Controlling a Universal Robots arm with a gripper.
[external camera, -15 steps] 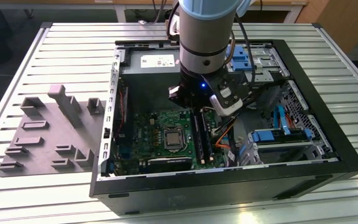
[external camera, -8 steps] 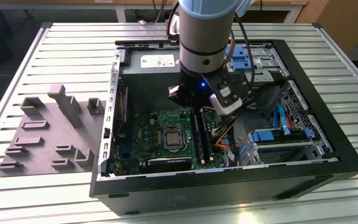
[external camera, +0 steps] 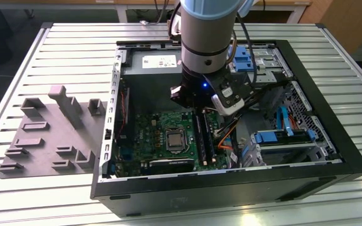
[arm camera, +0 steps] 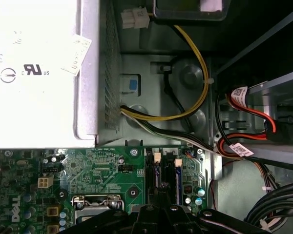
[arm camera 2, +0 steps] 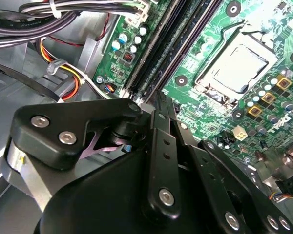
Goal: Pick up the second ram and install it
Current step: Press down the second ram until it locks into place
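Note:
The second ram (external camera: 201, 135) is a long dark stick standing on edge in a black slot of the green motherboard (external camera: 162, 134), inside the open computer case. In the second wrist view the ram (arm camera 2: 162, 52) runs away from my fingertips along the slot. My gripper (external camera: 199, 112) hangs straight down over the end of that slot by the power supply, shut, its fingertips pressed together in both wrist views (arm camera 2: 157, 95) (arm camera: 162, 193). Whether the tips touch the stick I cannot tell. A second dark strip lies in the neighbouring slot (arm camera: 178, 178).
The silver processor socket (arm camera 2: 237, 68) sits beside the slots. A white power supply (arm camera: 36, 73) and bundled cables (arm camera: 195, 97) lie beyond them. Blue drive brackets (external camera: 282, 136) fill the case on the exterior view's right. A grey holder block (external camera: 43, 136) rests on the slatted table.

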